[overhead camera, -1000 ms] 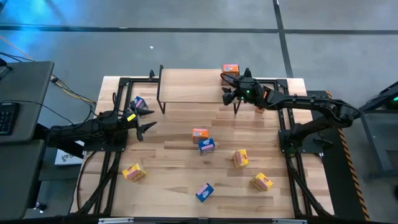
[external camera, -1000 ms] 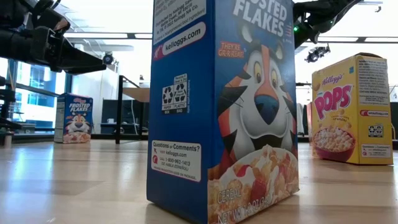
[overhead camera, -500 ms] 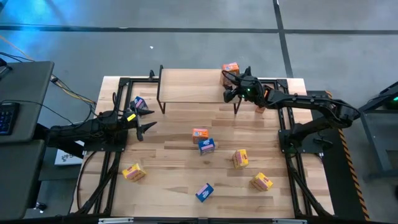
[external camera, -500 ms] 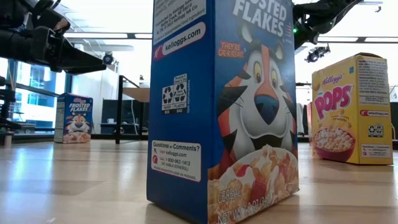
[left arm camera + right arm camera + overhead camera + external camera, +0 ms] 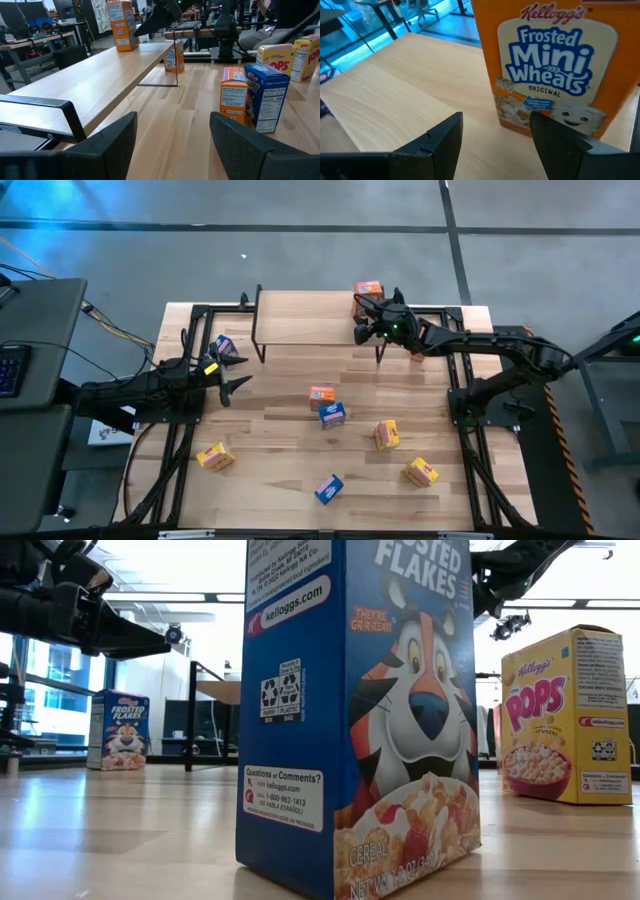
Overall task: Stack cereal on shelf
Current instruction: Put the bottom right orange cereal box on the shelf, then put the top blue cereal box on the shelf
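Note:
The shelf (image 5: pixel 305 317) stands at the table's far side. One orange cereal box (image 5: pixel 369 289) stands upright on its bottom face at the shelf top's far right corner, and it takes up the upper right of the right wrist view (image 5: pixel 555 65). My right gripper (image 5: pixel 364 320) is open over the shelf's right end, just short of that box on its near side, fingers (image 5: pixel 445 140) apart and clear of it. My left gripper (image 5: pixel 232 373) is open and waits at the table's left, beside a blue box (image 5: pixel 224 345). The left wrist view shows the shelf top (image 5: pixel 100 80) and the orange box (image 5: pixel 122 25).
Boxes stand loose on the tabletop: an orange (image 5: pixel 321 394) and a blue one (image 5: pixel 333 414) mid-table, two yellow (image 5: pixel 387 434) (image 5: pixel 421 472) to the right, a blue one (image 5: pixel 328 488) near the front, a yellow one (image 5: pixel 215 456) at left. The shelf top's left part is bare wood.
My right gripper has drifted a little toward the table's left over the shelf's right end, staying open. The orange box has stayed upright on the shelf's far right corner.

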